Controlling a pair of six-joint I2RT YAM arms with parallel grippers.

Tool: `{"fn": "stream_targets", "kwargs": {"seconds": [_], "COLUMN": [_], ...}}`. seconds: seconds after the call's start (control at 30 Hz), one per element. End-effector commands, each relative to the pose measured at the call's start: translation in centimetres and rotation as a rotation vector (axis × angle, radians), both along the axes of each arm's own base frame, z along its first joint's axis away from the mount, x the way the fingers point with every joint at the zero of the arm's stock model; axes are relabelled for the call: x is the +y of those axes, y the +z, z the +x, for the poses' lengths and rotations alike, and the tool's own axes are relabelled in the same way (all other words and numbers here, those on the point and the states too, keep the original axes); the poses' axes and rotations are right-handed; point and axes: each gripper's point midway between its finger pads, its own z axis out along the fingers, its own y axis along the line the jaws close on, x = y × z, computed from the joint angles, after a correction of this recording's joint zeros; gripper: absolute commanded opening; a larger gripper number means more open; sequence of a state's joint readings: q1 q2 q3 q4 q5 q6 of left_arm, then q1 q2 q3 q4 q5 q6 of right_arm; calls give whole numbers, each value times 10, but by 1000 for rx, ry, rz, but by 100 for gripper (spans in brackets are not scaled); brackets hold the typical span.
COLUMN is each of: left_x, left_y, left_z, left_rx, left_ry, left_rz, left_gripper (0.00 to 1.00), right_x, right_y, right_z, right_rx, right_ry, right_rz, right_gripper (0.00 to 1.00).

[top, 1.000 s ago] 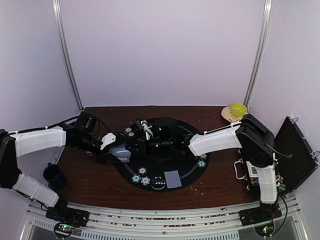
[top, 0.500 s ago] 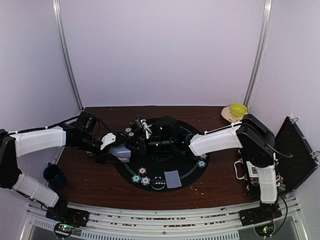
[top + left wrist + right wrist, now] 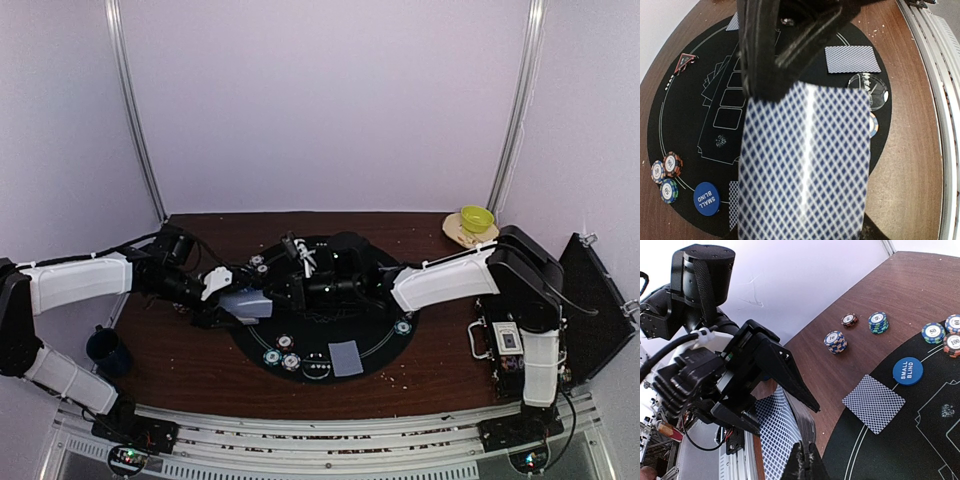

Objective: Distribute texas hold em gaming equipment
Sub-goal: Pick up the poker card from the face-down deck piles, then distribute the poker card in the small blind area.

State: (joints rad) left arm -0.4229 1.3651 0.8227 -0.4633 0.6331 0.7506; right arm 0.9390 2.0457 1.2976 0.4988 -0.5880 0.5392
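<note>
Grey-blue diamond-backed playing cards (image 3: 805,165) sit pinched in the left gripper (image 3: 782,55) over the 9 o'clock rim of the round black felt mat (image 3: 385,340), at 9 o'clock from the right gripper (image 3: 803,462), whose fingers look pressed together just beside their edge.

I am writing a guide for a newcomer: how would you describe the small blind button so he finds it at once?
Find the round black mat on the brown table. Near its edge, between a face-down card and a cluster of striped chips, lies a flat disc. Alone there it is plain blue with white words SMALL BLIND.
</note>
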Motion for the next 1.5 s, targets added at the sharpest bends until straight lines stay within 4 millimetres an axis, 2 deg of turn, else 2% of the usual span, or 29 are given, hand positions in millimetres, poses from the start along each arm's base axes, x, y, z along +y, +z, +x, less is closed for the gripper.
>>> {"fn": "stream_targets", "kwargs": {"seconds": [0.0,0.23,0.37,0.47,0.57,0.77,1.07,1.2,1.47], "left_x": [-4,-3,-3,-3,-3,-2,-2,-2,-3], "left_y": [6,6,7,7,9,12,12,11,12], "left_z": [3,3,3,3,2,1,-1,-2,-3], "left_rx": [-33,-37,-40,-44,-48,-54,-58,-57,-59], "left_ry": [-15,-12,-11,-12,-14,-17,-26,-31,-38], "left_rz": [-27,-22,-22,-22,-24,-29,-30,-32,-35], "left_gripper": [47,47,47,47,47,47,47,47,47], "right_x": [-26,-65,-89,-92,-82,-41,20,35,56], "right_y": [42,60,58,45,31,-5,-34,-50,-66], "right_z": [9,20,35,45,53,64,65,68,71], "right_rx": [-50,-73,-100,-103,-96,-36,0,28,50], "right_ry": [-37,-107,-187,-208,-186,-71,48,65,99], "right_rz": [74,101,65,9,-23,-41,1,15,39], "right_gripper": [0,0,0,0,0,0,0,0,0]}}
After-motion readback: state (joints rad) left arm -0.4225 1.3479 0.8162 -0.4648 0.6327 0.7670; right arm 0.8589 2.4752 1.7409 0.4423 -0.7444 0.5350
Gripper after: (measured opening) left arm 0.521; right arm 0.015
